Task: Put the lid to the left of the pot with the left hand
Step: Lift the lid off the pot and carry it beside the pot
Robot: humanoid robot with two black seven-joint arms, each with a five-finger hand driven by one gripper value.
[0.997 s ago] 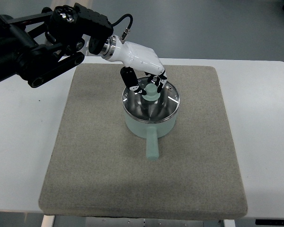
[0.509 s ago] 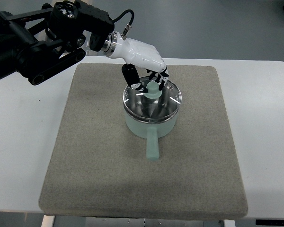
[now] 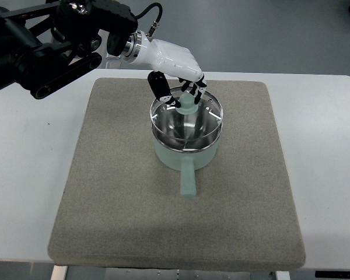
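A pale green pot [image 3: 185, 153] with a straight handle pointing toward me sits in the middle of the grey mat [image 3: 116, 198]. Its glass lid [image 3: 186, 119], rimmed in metal with a pale green knob [image 3: 187, 105], hovers just above the pot's rim. My left hand [image 3: 178, 93], white with black fingertips, is shut on the knob from above and behind. The black left arm comes in from the upper left. The right arm is out of the picture.
The mat lies on a white table [image 3: 29, 175]. Bare mat stretches to the left of the pot and in front of it. Grey floor shows beyond the table's far edge.
The left hand has risen with the lid, which has come up off the pot's rim and moved slightly away from me. The pot has stayed in place.
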